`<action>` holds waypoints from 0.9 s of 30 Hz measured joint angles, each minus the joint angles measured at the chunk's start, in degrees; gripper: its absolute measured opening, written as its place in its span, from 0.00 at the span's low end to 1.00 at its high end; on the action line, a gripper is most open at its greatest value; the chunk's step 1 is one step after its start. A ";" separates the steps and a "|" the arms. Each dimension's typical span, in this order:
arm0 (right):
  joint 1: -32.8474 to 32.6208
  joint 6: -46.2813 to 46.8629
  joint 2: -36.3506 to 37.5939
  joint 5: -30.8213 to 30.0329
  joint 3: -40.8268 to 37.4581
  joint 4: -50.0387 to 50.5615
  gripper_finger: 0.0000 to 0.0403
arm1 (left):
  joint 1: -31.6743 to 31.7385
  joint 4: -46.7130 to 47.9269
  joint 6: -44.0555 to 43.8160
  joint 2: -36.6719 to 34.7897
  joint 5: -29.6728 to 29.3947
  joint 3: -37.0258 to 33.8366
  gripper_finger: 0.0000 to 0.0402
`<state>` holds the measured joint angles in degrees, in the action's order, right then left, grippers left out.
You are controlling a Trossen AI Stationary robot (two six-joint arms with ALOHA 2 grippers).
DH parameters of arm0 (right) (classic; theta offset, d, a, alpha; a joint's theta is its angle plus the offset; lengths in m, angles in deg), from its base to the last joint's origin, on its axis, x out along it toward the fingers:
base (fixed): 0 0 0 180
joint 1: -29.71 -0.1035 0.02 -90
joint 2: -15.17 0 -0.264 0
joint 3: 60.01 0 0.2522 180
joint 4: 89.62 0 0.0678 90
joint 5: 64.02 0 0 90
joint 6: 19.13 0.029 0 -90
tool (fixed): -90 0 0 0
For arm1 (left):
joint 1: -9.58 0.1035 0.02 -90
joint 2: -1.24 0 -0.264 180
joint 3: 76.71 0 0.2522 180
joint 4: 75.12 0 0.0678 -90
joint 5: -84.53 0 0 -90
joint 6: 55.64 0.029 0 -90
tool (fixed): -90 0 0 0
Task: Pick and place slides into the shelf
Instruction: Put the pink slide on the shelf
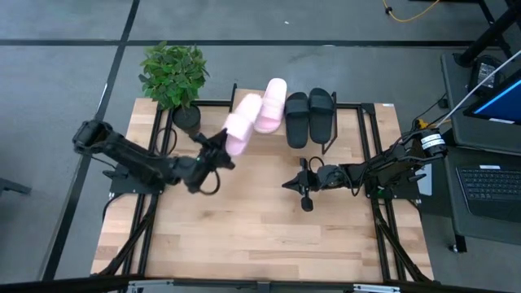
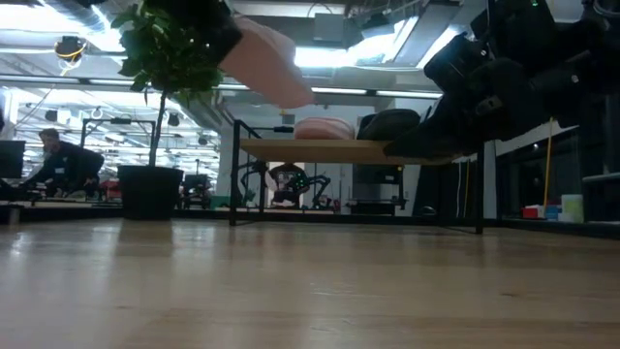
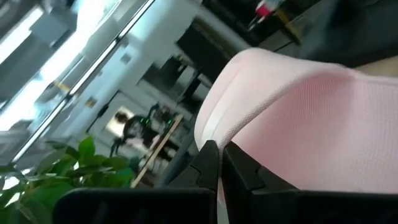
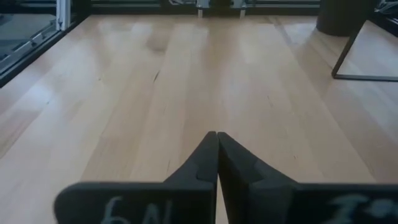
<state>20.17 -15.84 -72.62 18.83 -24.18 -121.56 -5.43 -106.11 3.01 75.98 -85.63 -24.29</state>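
Observation:
One pink slide (image 1: 242,122) hangs above the table's far left part, with my left gripper (image 1: 224,150) shut on it; in the low view this slide (image 2: 276,60) floats higher than the shelf (image 2: 291,150). On the shelf's plank top (image 1: 350,118) lie another pink slide (image 1: 275,104) and two black slides (image 1: 296,119) (image 1: 320,112), soles down. My right gripper (image 1: 286,184) waits shut at mid-table, well above the wood, holding nothing. My left gripper pinches the pink slide's thin pale edge (image 3: 210,127) at the slide's near end between its two shut fingers (image 3: 208,163). The fingers come about level from the table's left. The slide reaches away toward the shelf and is lifted clear of table and shelf.
A potted green plant (image 1: 174,75) stands at the table's far left corner, close beside the shelf's left legs. Bare wooden tabletop (image 1: 244,236) stretches across the near half. A laptop (image 1: 488,183) sits off the table's right edge. A person (image 2: 58,160) sits far behind.

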 joint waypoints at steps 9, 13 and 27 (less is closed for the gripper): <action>0.00 -0.73 -0.02 -2.23 0.00 0.07 0.02 | 9.01 3.44 0.54 2.95 0.11 8.17 0.00; 0.00 -0.74 -0.02 -2.25 0.00 0.07 0.02 | 10.85 8.62 3.01 7.23 -4.52 12.34 0.00; 0.00 -0.58 -0.02 -2.43 0.00 0.35 0.02 | 14.89 12.22 2.90 14.23 -5.01 15.84 0.00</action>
<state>20.17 -16.42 -72.64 16.40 -24.18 -121.22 9.46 -93.88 5.91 90.21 -90.64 -8.45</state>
